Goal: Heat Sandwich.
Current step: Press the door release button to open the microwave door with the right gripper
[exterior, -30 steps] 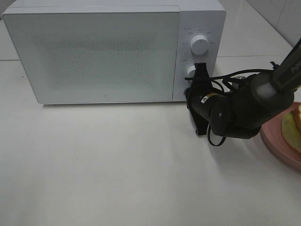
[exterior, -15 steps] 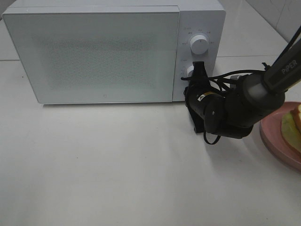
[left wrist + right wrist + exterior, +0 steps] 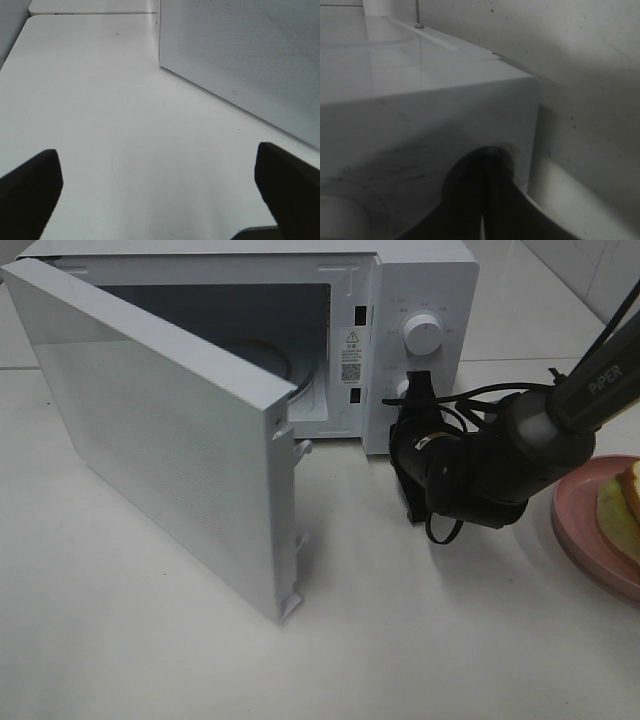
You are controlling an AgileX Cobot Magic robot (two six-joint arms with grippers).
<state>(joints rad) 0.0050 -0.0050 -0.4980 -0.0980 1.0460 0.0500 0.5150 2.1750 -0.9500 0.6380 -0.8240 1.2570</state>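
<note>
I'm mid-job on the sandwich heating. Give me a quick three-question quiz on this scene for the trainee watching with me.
1. True or false: the door of the microwave stands open.
2. Where is the sandwich? A: inside the microwave. B: on the pink plate. C: in the right tool.
3. Fill in: the right tool, up against the control panel, is ___ (open or shut).

Key: 1 true; 2 B; 3 shut.
</note>
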